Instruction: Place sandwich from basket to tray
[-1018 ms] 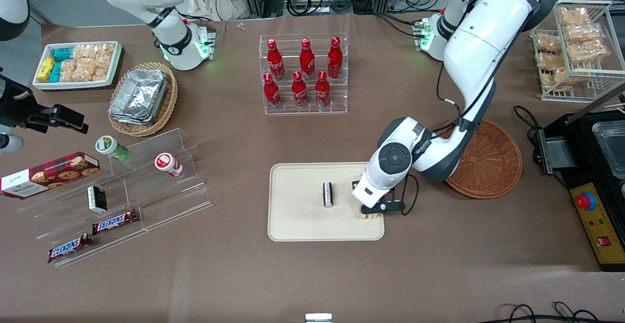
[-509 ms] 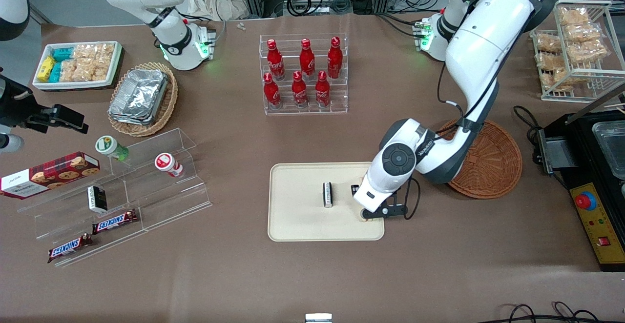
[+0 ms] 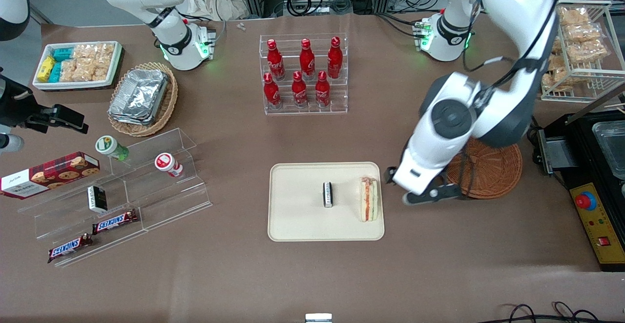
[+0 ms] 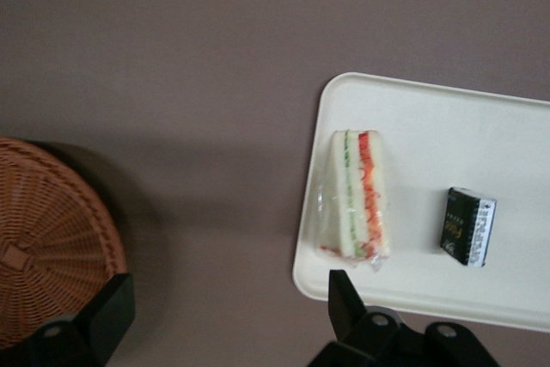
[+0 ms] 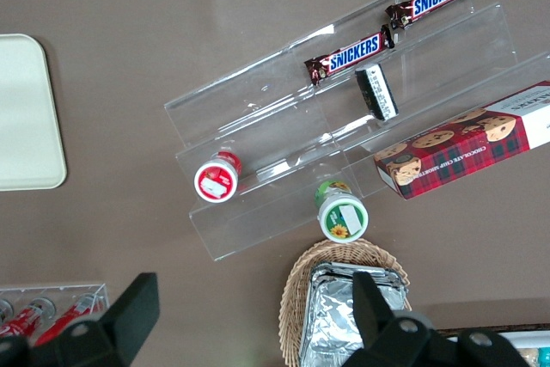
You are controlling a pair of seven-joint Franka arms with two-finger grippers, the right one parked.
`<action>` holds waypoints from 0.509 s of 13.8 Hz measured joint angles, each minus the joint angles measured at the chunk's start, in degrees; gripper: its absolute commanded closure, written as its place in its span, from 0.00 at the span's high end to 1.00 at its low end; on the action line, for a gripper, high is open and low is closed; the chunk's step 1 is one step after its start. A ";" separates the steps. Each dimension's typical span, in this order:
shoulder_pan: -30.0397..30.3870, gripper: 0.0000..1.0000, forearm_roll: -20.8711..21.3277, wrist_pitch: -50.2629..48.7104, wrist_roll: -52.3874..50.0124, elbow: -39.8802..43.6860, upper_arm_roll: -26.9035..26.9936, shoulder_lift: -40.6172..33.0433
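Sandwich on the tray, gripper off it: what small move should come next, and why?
Probably just keep lifting the gripper clear toward a rest pose. The sandwich lies on the tray near its basket-side edge, beside a small dark packet. The gripper is open and holds nothing, and the basket shows no sandwich, so nothing seems left to carry.

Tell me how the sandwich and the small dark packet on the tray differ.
The sandwich is a pale wedge with red, orange and green layers; the dark packet is a black, box-like pack with a white end. The sandwich is larger. It lies by the tray's rim toward the working arm; the packet sits near the middle. Both rest on the tray; the open gripper hangs above the table between tray and basket.
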 measured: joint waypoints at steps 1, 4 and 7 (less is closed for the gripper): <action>2.45 1.00 -3.45 4.11 4.44 -6.68 -0.02 -4.82; 10.22 1.00 -11.11 6.49 19.32 -21.38 0.24 -18.05; 20.67 1.00 -13.58 -8.65 32.97 -18.35 0.63 -25.43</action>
